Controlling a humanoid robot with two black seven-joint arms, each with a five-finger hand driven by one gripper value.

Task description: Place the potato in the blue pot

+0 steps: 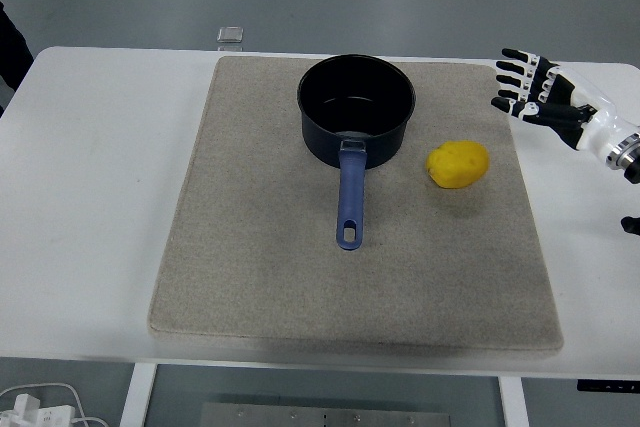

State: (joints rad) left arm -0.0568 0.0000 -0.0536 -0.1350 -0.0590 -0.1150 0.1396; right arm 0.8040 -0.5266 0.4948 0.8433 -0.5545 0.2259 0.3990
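A yellow potato (pixel 459 164) lies on the beige mat (pixel 250 247), just right of the pot. The dark blue pot (pixel 356 107) stands upright at the mat's back middle, empty, its blue handle (pixel 349 197) pointing toward the near edge. My right hand (pixel 530 87) comes in from the right edge, above the table's back right, beyond the mat's right border and up and to the right of the potato. Its fingers are spread and hold nothing. The left arm is out of view.
A small clear square object (pixel 230 35) sits at the table's far edge, behind the mat's back left corner. A dark sleeve (pixel 12 47) shows at the left edge. White cables (pixel 40 407) lie on the floor at bottom left.
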